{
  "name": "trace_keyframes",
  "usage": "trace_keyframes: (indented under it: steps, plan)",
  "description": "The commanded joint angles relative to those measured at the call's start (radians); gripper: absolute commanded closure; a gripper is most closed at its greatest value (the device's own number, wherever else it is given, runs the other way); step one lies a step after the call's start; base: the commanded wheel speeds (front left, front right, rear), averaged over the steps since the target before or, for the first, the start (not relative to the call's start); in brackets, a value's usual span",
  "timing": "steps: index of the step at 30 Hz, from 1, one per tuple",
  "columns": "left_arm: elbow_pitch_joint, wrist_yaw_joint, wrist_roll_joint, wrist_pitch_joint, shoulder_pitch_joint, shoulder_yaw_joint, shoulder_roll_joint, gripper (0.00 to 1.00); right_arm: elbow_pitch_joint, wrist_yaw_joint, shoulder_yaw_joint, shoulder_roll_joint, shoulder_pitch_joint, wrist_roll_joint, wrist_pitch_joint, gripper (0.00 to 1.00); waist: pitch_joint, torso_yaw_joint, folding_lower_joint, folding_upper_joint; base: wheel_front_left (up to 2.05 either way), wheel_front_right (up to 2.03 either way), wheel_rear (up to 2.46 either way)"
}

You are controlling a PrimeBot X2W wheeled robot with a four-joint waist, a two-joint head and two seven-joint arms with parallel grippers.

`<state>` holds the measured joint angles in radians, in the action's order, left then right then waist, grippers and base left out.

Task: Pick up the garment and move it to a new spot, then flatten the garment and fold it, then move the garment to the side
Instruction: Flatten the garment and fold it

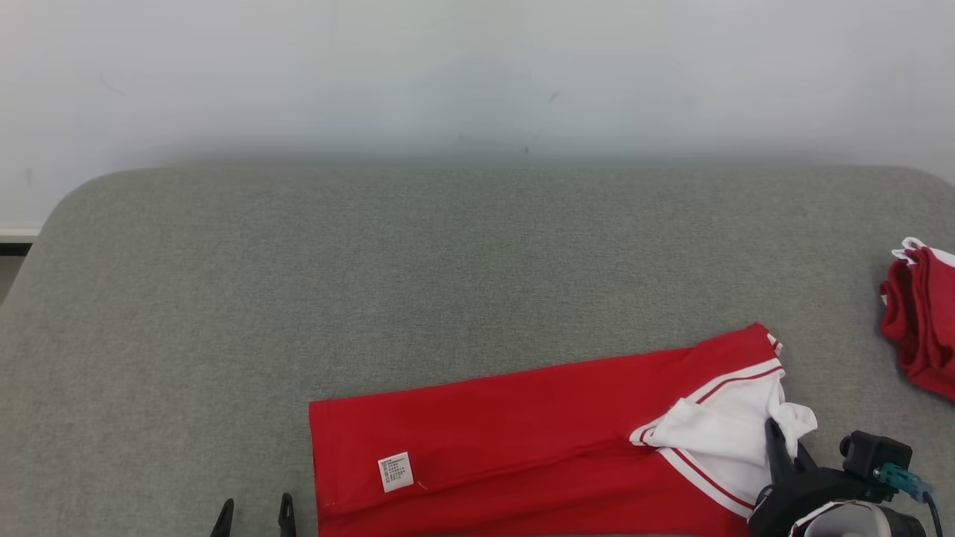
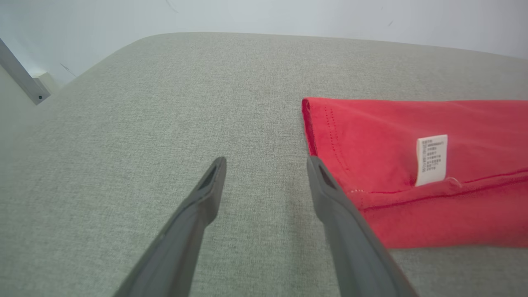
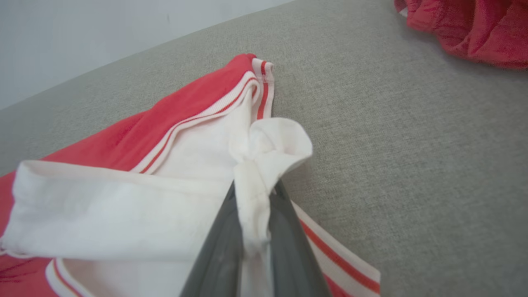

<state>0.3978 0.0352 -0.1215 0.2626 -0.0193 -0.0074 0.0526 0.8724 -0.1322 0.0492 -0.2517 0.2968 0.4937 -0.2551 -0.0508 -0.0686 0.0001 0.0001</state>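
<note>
The garment (image 1: 522, 418) is a red shirt with a white collar and red-and-white trim, lying folded lengthwise near the front edge of the grey padded table (image 1: 448, 261). A white care label (image 1: 395, 471) shows on its left part. My right gripper (image 1: 776, 436) is shut on the white collar fabric (image 3: 255, 198), which bunches up between its fingers. Just left of the garment's (image 2: 412, 165) hem edge, my left gripper (image 2: 266, 165) hovers open over bare table, its right finger (image 2: 326, 185) close to the hem. Its fingertips (image 1: 254, 514) peek up at the bottom of the head view.
A second red garment (image 1: 921, 321) lies crumpled at the table's right edge (image 3: 466, 29). A pale wall stands behind the table. The table's rounded left corner (image 2: 103, 62) shows in the left wrist view.
</note>
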Motion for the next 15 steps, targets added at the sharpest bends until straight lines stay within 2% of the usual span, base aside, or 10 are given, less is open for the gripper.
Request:
trace_keyframes:
  steps: [1, 7, 12, 15]
  plan:
    - [0.003, 0.000, 0.000, 0.003, -0.004, 0.003, -0.002, 0.00, -0.008, 0.003, -0.008, 0.004, 0.007, -0.011, -0.007, 1.00, 0.004, 0.008, -0.0001, -0.0001, 0.00, 0.00, 0.00]
    - [0.014, 0.006, -0.013, 0.003, -0.010, 0.002, -0.002, 0.00, -0.174, 0.003, 0.030, 0.052, -0.031, -0.023, -0.009, 1.00, 0.014, 0.046, -0.0001, -0.0001, 0.00, 0.00, 0.00]
    - [0.020, 0.005, -0.023, 0.003, -0.008, -0.016, -0.002, 0.00, -0.326, 0.003, 0.155, 0.048, -0.075, 0.006, -0.006, 1.00, 0.028, 0.071, -0.0001, -0.0001, 0.00, 0.00, 0.00]
    - [0.022, 0.004, -0.028, 0.003, -0.007, -0.028, -0.002, 0.00, -0.407, 0.003, 0.252, 0.039, -0.107, 0.049, 0.037, 1.00, 0.034, 0.076, -0.0001, -0.0001, 0.00, 0.00, 0.00]
